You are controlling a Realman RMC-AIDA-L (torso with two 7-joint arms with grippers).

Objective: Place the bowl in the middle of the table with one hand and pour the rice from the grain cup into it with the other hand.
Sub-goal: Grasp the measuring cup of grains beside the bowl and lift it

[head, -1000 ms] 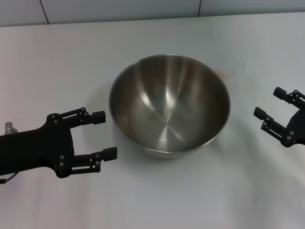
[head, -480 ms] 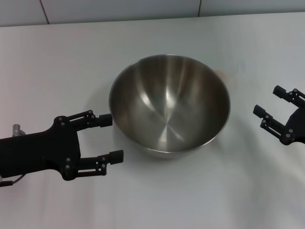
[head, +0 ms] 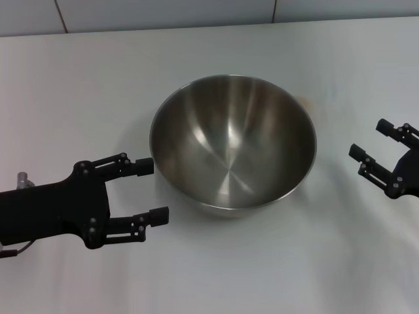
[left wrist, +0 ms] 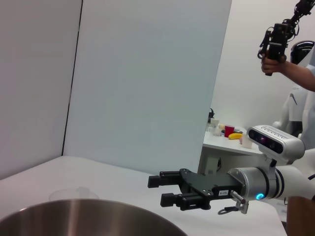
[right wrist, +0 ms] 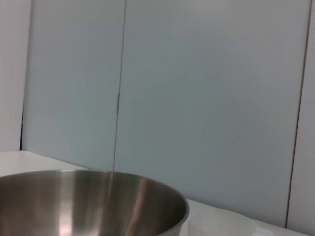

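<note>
Little changed from half a second earlier: left claw (head: 147, 190) barely shifted, holding just beside the near-left rim of the stainless-steel bowl (head: 233, 142) after closing in over the previous second; right claw (head: 376, 145) unmoved.

Bowl upright near the middle of the white tabletop (head: 98, 85), mouth facing up, round with no long axis to speak of, brushed inside bare of any grains.

Left claw spread open, two black pronged fingers (head: 131, 163) reaching level toward the bowl's wall, upper tip almost at the rim, not touching. Black wrist body stretched back toward the tabletop's left edge.

Right claw likewise open, fingers angled up and inward, well apart from the bowl on its right side; seen side-on from the left wrist (left wrist: 167, 189), held level above the tabletop, silver-and-white arm (left wrist: 266, 183) trailing behind.
</note>
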